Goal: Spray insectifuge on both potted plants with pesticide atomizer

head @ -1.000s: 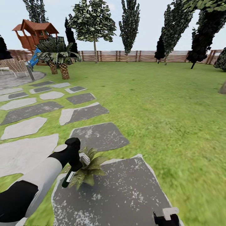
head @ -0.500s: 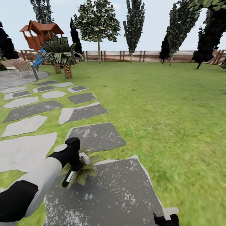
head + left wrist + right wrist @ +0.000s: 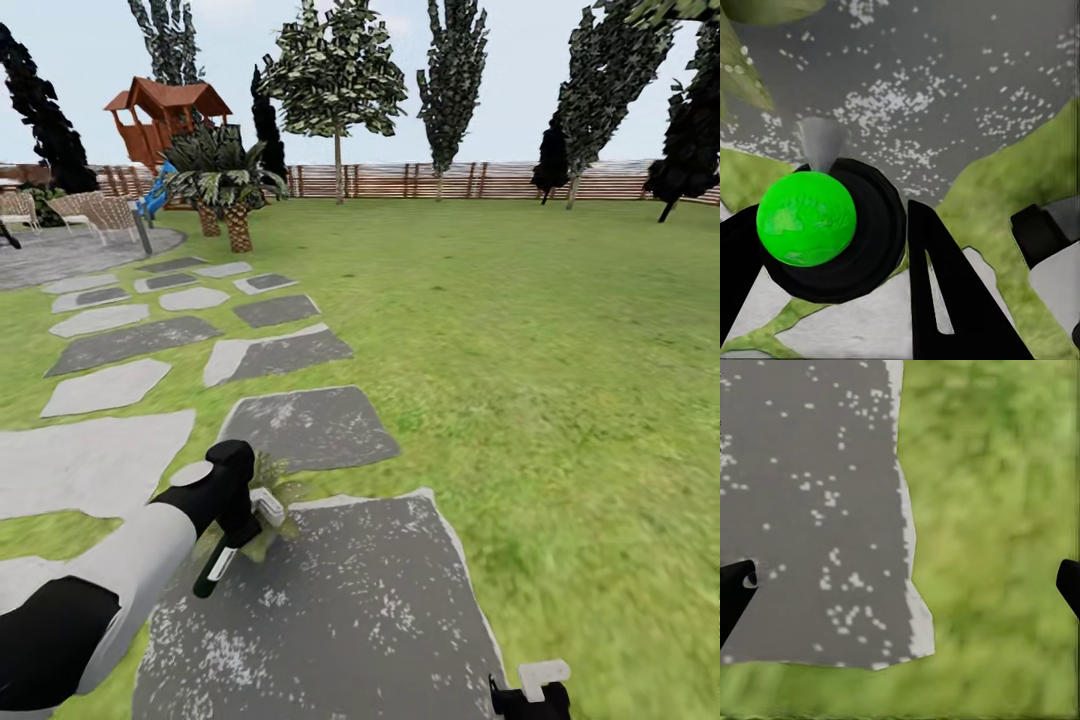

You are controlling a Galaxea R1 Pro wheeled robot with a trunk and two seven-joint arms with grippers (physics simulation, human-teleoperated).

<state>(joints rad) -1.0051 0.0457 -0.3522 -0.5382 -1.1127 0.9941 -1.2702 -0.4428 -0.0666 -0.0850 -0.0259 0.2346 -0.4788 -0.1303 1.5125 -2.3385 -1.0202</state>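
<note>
1. A sunny garden is being viewed from the robot's head; a green lawn (image 3: pixel 520 380) is being crossed by irregular grey stepping stones (image 3: pixel 310 425) that are leading away to a round paved patio (image 3: pixel 70 255) at the far left.
2. The left arm is being held out low over the nearest large stone slab (image 3: pixel 340 610); its gripper (image 3: pixel 240 515) is being kept clamped on the spray bottle (image 3: pixel 215 570), a slim dark green bottle with a white label strip, tilted with its base towards the robot and its pale spray head (image 3: pixel 268 506) beside the plant.
3. A potted plant (image 3: pixel 272 478), a low rosette of pointed green leaves, is being partly hidden behind that gripper and the bottle, at the far edge of the slab; its pot cannot be made out.
4. In the left wrist view, the bottle's round bright green end (image 3: pixel 806 217) is being seen end-on between the dark fingers (image 3: pixel 945 300); a leaf (image 3: pixel 739 71) is showing at the edge.
5. The right gripper (image 3: pixel 530 695) is being shown at the lower edge of the head view; in the right wrist view its two dark fingertips (image 3: pixel 735 592) are being held wide apart over the slab's edge and grass, with nothing between them.
6. Two palms (image 3: pixel 228 185), a wooden playhouse (image 3: pixel 170 115), tall trees (image 3: pixel 335 75) and a brown slatted fence (image 3: pixel 450 180) are lining the background.
</note>
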